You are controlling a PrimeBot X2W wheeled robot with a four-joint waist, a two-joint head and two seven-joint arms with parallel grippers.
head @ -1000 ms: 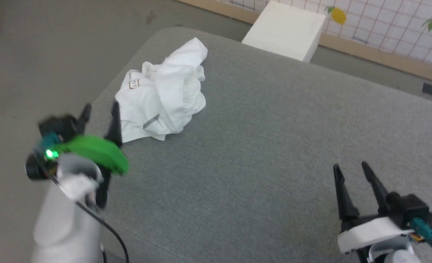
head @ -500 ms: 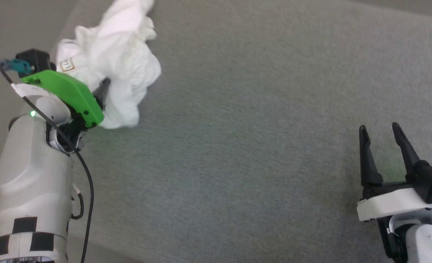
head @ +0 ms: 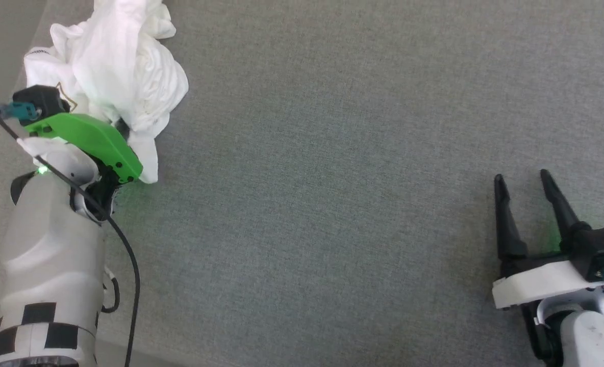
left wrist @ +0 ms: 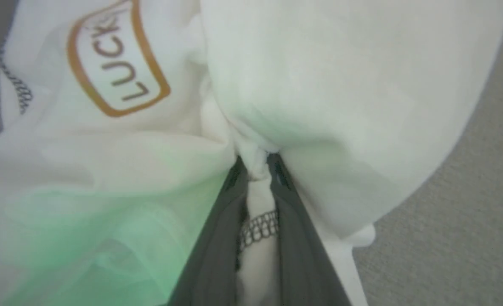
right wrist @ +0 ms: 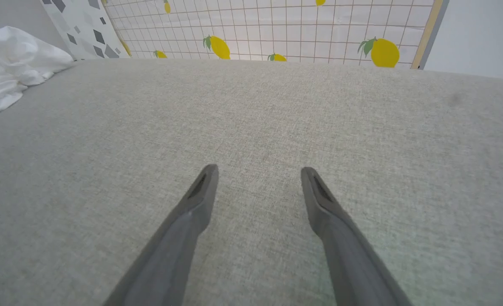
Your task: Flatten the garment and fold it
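Flattening has barely begun: the left hand is pinched tight on a fold of the crumpled shirt, the right hand is wide open and empty, so lifting and spreading likely comes next.

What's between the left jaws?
The left jaws pinch a fold of the shirt with a grey stitched seam. Their tips are buried in cloth, so anything past them is hidden.
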